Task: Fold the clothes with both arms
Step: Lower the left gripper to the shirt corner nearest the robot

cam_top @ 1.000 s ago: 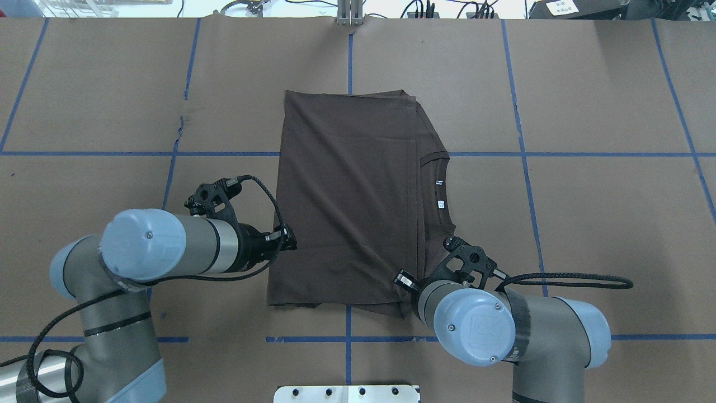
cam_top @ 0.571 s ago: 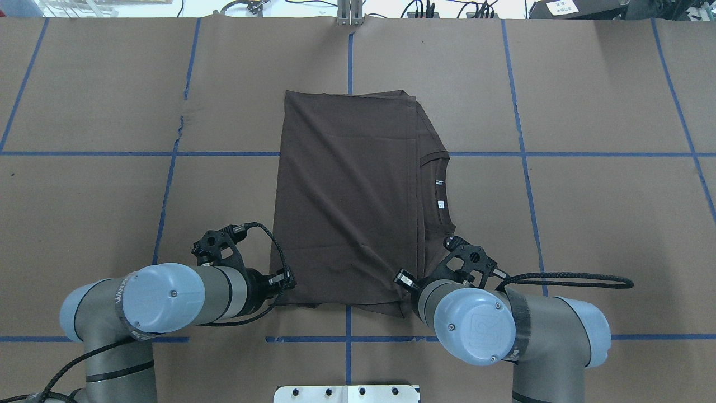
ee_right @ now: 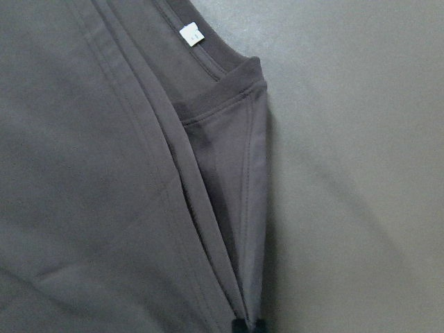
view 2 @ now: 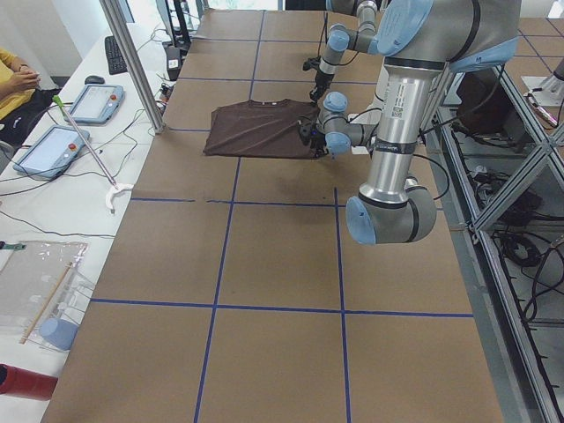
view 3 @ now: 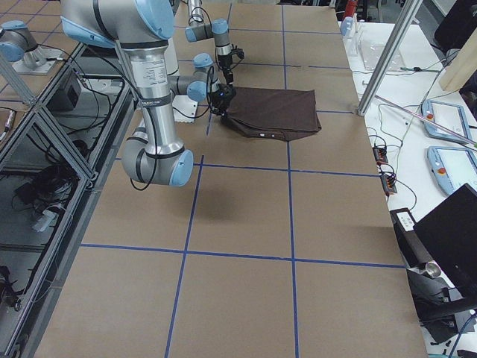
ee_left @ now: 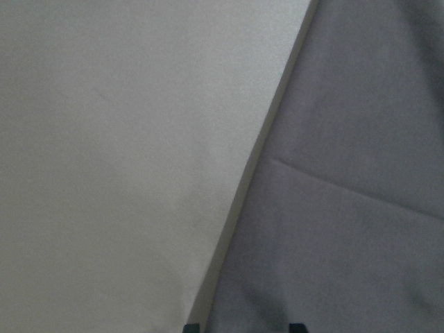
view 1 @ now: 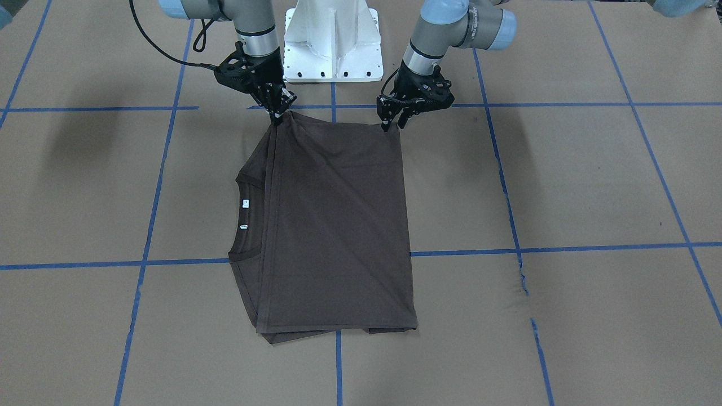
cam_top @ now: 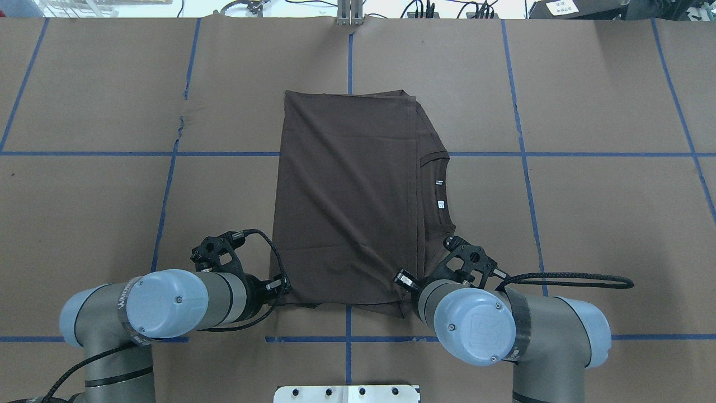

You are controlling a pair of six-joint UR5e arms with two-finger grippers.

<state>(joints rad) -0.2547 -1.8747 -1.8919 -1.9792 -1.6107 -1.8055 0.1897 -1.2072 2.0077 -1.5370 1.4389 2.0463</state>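
The dark brown T-shirt (cam_top: 347, 196) lies folded into a tall rectangle mid-table, with its collar and white neck tags (cam_top: 439, 193) on the right side. My left gripper (cam_top: 285, 286) is low at the shirt's near-left corner. In the left wrist view its fingertips (ee_left: 191, 326) stand apart, astride the shirt's edge (ee_left: 347, 208), so it is open. My right gripper (view 1: 277, 117) is shut on the shirt's near-right corner, which is pinched up slightly. The right wrist view shows the folded layers (ee_right: 90, 173) running into the closed tips.
The white pedestal base (view 1: 333, 39) stands just behind both grippers. Blue tape lines (cam_top: 347, 154) cross the brown table cover. A metal post (cam_top: 350, 17) stands at the far edge. Tablets (view 2: 53, 150) and cables lie beyond the far edge.
My left arm has moved along the shirt's left edge toward the robot, down to the near-left corner. The right arm and the shirt have not moved.
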